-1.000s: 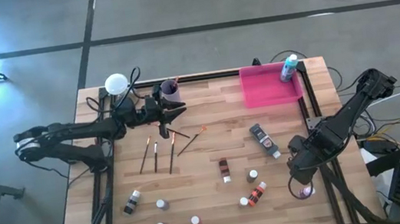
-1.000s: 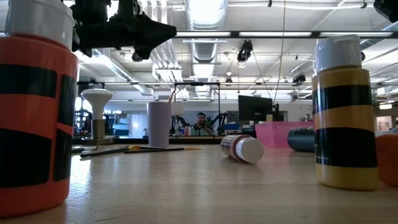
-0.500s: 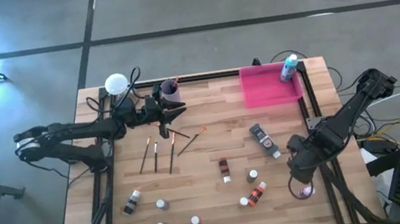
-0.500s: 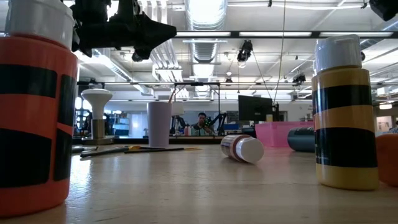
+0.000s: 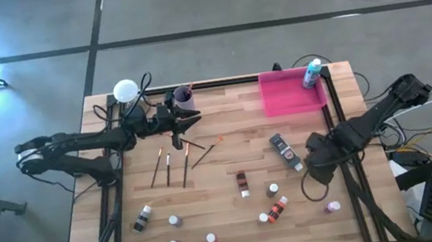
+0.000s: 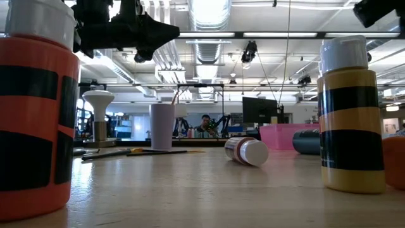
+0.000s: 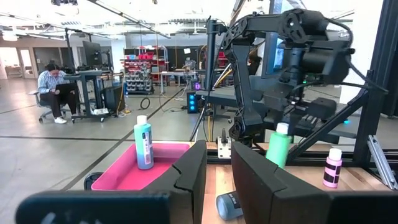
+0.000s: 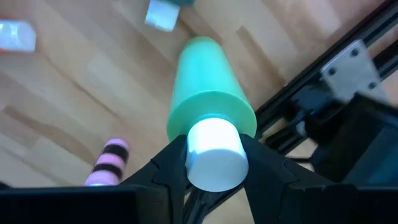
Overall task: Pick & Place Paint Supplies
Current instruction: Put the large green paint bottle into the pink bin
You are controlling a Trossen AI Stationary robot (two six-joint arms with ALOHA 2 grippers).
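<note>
A wooden bench [image 5: 228, 211] carries scattered paint supplies, seen from above; a flat pink tray [image 5: 289, 94] lies at its one o'clock corner with a blue bottle [image 5: 311, 74] standing upright at the tray's right edge; the right arm reaches in from three o'clock, its right pincer [image 8: 213, 160] clamped on the white cap of a green bottle [image 8: 208, 106] lifted clear of the wood near the bench's right rail; the left arm stretches in from nine o'clock, its left pincer [image 5: 193, 121] hanging at eleven o'clock just beside a lilac cup [image 5: 183, 98], fingers set narrow with nothing between them; three brushes [image 5: 168, 166] lie side by side below it; a dark tube [image 5: 285, 152] rests near centre-right; a pink-striped bottle [image 5: 331, 206] stands at four o'clock; small capped bottles [image 5: 211, 238] dot the six o'clock edge.
</note>
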